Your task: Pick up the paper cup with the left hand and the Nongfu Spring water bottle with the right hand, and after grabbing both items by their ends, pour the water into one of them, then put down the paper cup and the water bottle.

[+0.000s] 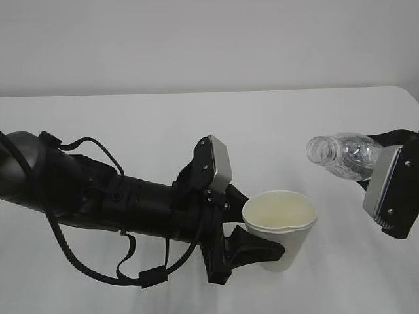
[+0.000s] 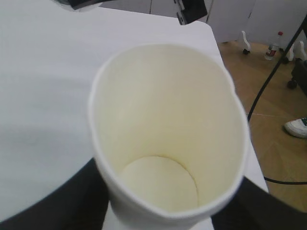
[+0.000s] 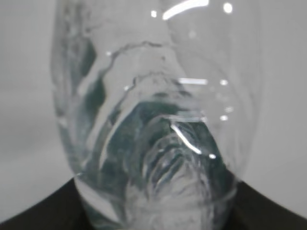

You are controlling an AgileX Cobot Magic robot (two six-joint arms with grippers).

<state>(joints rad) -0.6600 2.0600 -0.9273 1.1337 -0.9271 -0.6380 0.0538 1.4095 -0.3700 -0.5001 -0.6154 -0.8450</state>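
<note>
Exterior view: left tool (image 1: 256, 243) grips a paper cup (image 1: 280, 229) at its base, above the white tabletop (image 1: 196, 118). At two o'clock, the right tool (image 1: 386, 186) clasps a tilted clear bottle (image 1: 340, 155), mouth toward the cup.

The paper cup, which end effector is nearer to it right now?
Left. The left end effector grips the paper cup around its lower body. The right end effector is off to the cup's right, holding the tilted water bottle.

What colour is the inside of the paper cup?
Pale cream inside the paper cup, plain and unpatterned; the left wrist view shows it best.
</note>
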